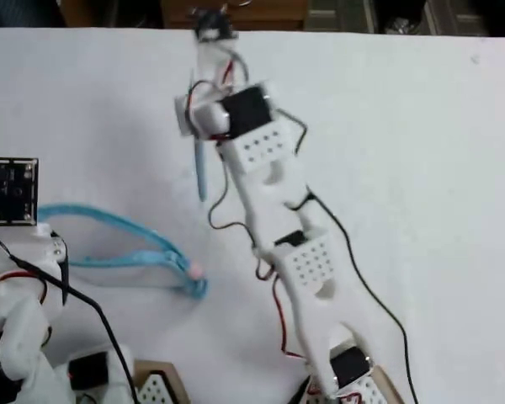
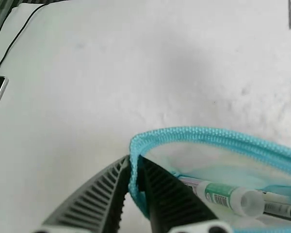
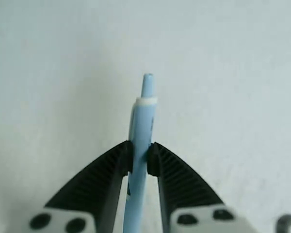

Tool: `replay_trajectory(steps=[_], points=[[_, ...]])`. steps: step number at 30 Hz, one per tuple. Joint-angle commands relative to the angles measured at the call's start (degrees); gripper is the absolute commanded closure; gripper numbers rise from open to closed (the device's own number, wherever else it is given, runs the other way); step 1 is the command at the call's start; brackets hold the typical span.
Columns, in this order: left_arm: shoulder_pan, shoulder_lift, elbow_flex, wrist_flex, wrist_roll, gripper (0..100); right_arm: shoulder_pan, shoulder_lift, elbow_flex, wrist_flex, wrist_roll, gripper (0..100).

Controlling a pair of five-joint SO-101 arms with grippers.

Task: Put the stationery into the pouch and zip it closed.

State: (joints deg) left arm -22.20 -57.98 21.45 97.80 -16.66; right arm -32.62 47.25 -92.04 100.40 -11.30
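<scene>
The pouch (image 1: 143,257) is lying open in the lower left of the high view, its rim a turquoise woven band looping over the white surface (image 1: 421,126). The left claw (image 2: 134,165), with ribbed grey fingers, is pinching that rim. The left wrist view is adding the contents: a white marker (image 2: 223,194) with a green band is sitting inside. The pen (image 1: 200,172), a slim pale-blue barrel, is showing in the upper middle of the high view, well apart from the pouch. The right claw (image 3: 139,145) is clamping it between ribbed black fingers, its white-collared end sticking out beyond them.
</scene>
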Motion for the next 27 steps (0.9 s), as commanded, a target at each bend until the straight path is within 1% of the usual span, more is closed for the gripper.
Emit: replay_trajectory(steps=[1, 7, 9, 11, 15, 22, 27], points=[[0.0, 0.6, 3.9, 1.9, 0.4, 98, 1.3, -11.6, -1.6, 1.2, 0.3, 98.2], [0.0, 0.6, 3.9, 2.2, 0.4, 98, 1.4, -26.4, -1.2, 1.3, 0.6, 98.2], [0.0, 0.6, 3.9, 2.1, 0.4, 98, 1.4, -31.2, 1.5, 1.3, 0.6, 98.2], [0.0, 0.6, 3.9, 2.1, 0.4, 98, 1.4, -36.8, 7.2, 1.3, 0.6, 98.2], [0.0, 0.6, 3.9, 2.1, 0.4, 98, 1.1, -50.9, 26.4, 1.2, 0.6, 98.2], [0.0, 0.6, 4.0, 2.1, 0.4, 98, 0.9, -76.3, 68.2, 1.0, 0.7, 98.1], [0.0, 0.6, 4.0, 2.1, 0.4, 98, 0.9, -90.0, 93.7, 0.1, 0.7, 98.1]])
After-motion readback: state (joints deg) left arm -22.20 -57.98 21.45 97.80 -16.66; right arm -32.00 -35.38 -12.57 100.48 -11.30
